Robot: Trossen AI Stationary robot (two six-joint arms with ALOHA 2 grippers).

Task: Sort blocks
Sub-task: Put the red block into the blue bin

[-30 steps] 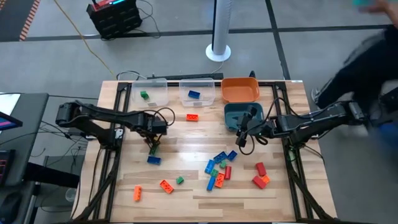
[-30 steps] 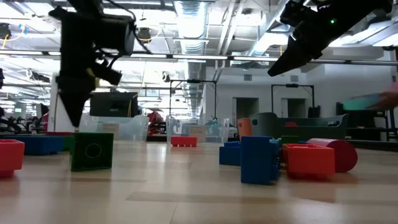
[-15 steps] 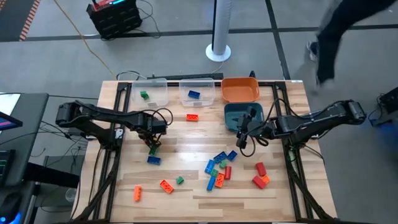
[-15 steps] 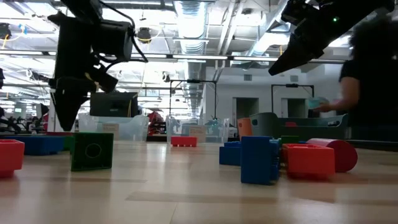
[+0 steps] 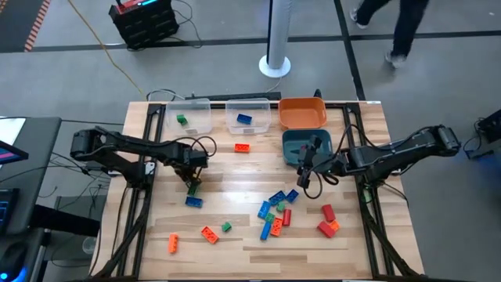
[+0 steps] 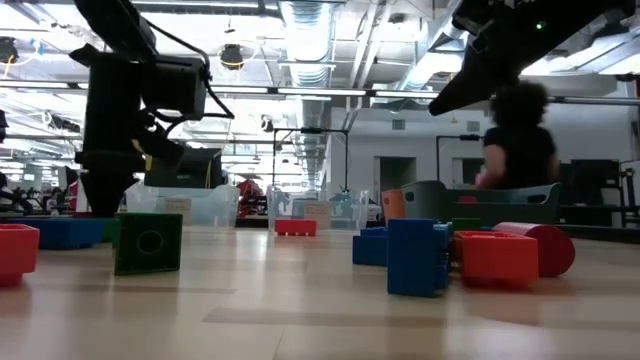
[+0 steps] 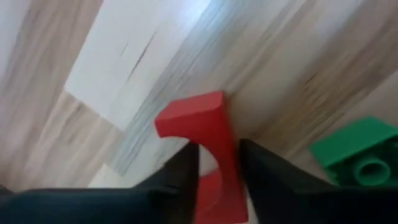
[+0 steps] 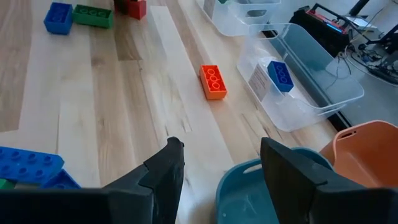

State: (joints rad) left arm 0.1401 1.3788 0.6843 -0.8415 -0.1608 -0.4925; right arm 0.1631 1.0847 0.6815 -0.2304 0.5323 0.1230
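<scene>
Two grippers: left gripper [image 7: 217, 163] is clamping a red block [image 7: 202, 140] toward the table's left edge; right gripper [image 8: 217, 163] is hanging open over the teal bin [image 8: 261, 193].

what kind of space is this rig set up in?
Likely a large open robotics lab or workshop, not a home. The low view shows exposed silver ceiling ducting and long strip lights; the high view shows a bare grey concrete floor around the wooden slatted table, with a person walking past.
</scene>
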